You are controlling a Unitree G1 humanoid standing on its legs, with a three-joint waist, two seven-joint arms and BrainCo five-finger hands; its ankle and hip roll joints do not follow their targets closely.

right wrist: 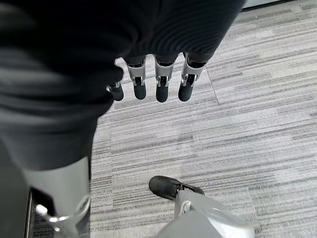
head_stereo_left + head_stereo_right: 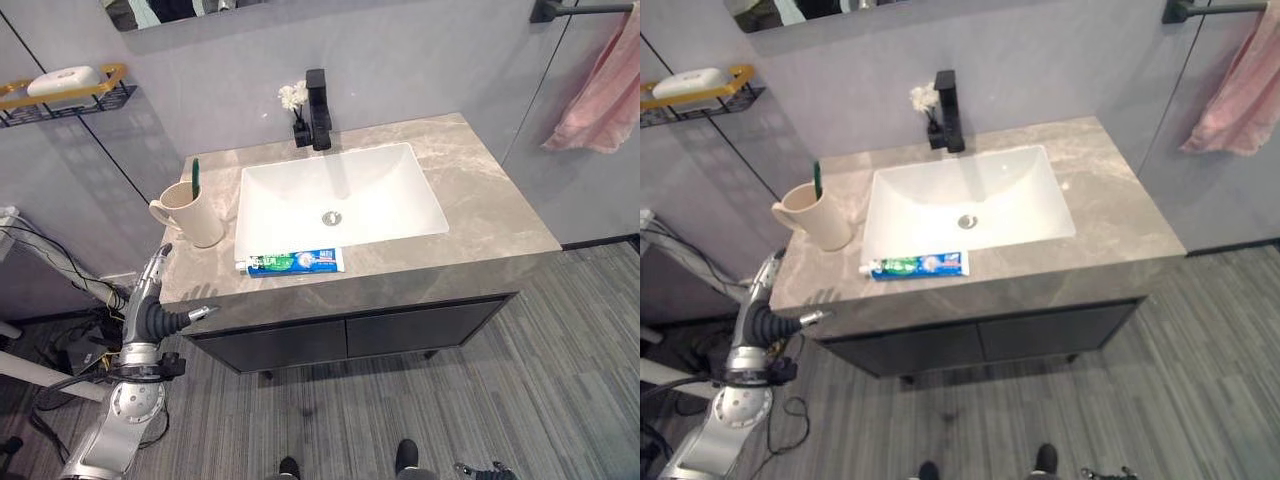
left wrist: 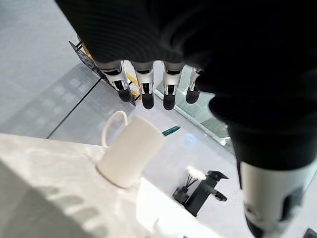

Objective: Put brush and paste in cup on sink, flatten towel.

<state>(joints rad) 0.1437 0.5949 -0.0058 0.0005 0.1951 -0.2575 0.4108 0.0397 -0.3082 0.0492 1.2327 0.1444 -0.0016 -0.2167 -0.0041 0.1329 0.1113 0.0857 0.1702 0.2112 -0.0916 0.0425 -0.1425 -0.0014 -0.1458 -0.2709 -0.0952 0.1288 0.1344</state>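
At near-left worktop [image 2: 480, 215] edge, left robot hand [image 2: 152, 300] hovered, fingers straight, empty. Cup [image 2: 190, 213] stood left of sink [image 2: 335, 200], green brush [image 2: 196, 178] upright inside. Paste [image 2: 293, 262] lay on sink's near rim. Pink towel [image 2: 603, 85] hung bunched at far right. Right robot hand [image 1: 148, 74] hung low over floor [image 1: 247, 99], fingers relaxed, empty.

The basin [image 2: 340, 200] sits mid-counter [image 2: 490, 215]. The tap [image 2: 318, 110] stands at its 12 o'clock, with flowers [image 2: 294, 98] just beside it at 9. The cup [image 2: 195, 215] stands at the basin's 9 o'clock, the brush [image 2: 196, 178] upright in it. The paste [image 2: 295, 262] lies on the counter at the basin's 7 o'clock. A shelf [image 2: 60, 100] hangs at 10, the towel [image 2: 605, 85] at 2. The left hand [image 2: 152, 290] is at the cup's 7 o'clock.
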